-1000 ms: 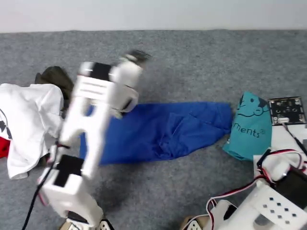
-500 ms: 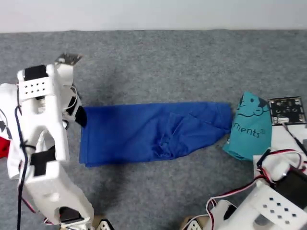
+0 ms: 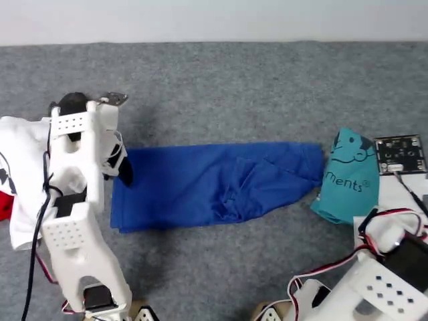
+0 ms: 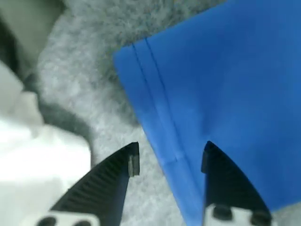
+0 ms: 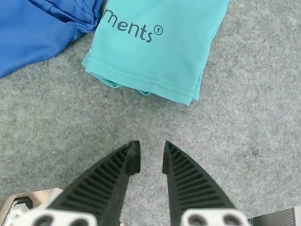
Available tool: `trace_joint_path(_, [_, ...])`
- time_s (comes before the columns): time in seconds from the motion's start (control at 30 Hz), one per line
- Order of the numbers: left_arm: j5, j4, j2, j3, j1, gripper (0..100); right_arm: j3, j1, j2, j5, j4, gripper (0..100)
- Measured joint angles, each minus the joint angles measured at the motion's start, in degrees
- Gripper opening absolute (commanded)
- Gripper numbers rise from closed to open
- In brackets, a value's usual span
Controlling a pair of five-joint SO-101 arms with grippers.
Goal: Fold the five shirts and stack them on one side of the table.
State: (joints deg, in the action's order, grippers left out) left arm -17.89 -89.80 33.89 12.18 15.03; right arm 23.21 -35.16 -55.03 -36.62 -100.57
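Left wrist view: my left claw (image 4: 170, 157) has swung across to the blue shirt (image 4: 225, 94), spread over its hem, ready to fold.

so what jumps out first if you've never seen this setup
A big blue shirt lies spread across the middle of the grey table. The left gripper hangs open over its hemmed edge, with a white shirt heap beside it. A folded teal shirt sits at the other end.

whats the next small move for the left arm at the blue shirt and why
Probably lower the left gripper and close on the hem of the blue shirt: its fingers stand open, one over the grey carpet, one over the cloth, the flat edge between them.
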Motion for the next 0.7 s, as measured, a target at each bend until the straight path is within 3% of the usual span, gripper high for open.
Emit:
trace_joint_path(0.33, [2.3, 0.4, 5.5, 1.5, -0.7, 21, 0.0, 0.0, 0.0, 0.0, 0.4, 9.4])
trace_joint_path(0.57, [6.9, -3.8, 10.5, 7.6, -1.8, 1, 0.0, 0.0, 0.0, 0.0, 0.4, 9.4])
trace_joint_path(0.7, [6.2, -8.6, 14.2, 13.2, -4.1, 0, 0.0, 0.0, 0.0, 0.0, 0.4, 9.4])
